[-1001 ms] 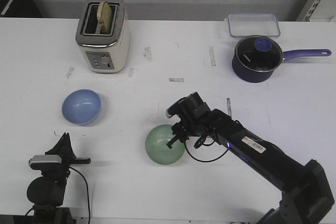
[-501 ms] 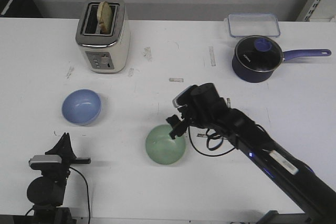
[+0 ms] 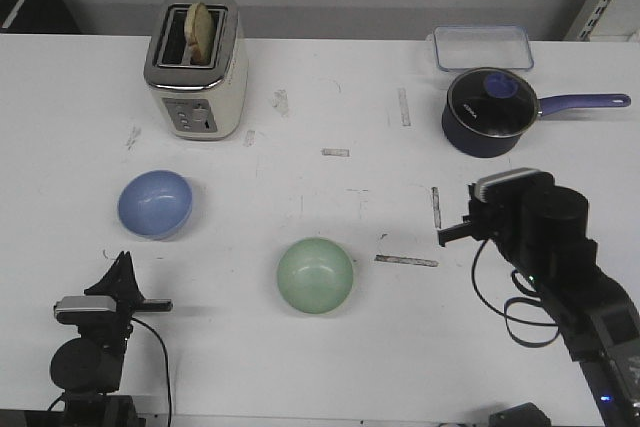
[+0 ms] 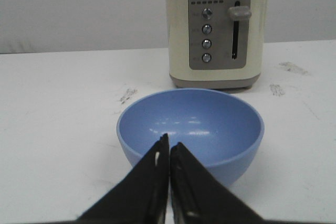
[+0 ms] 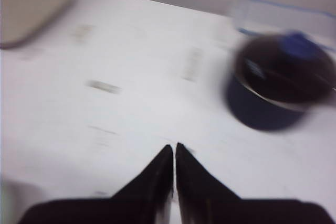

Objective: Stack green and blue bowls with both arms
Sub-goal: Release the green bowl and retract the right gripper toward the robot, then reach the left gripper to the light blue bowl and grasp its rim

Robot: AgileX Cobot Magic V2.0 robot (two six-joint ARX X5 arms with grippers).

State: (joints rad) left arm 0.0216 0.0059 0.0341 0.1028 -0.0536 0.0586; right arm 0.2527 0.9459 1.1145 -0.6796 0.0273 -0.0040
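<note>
The pale green bowl sits upright on the white table, front centre. The light blue bowl sits upright to its left, apart from it. My left gripper is low at the front left, short of the blue bowl. In the left wrist view the blue bowl lies just beyond the shut, empty left gripper. My right gripper is to the right of the green bowl, well clear of it. The blurred right wrist view shows the right gripper shut and empty over bare table.
A cream toaster with bread stands at the back left, behind the blue bowl. A dark navy saucepan with a long handle and a clear lidded container are at the back right; the saucepan shows ahead of the right gripper.
My right arm has drawn back from the green bowl's rim, moving right and away. The green bowl stays in place. The left arm and the blue bowl have not moved.
</note>
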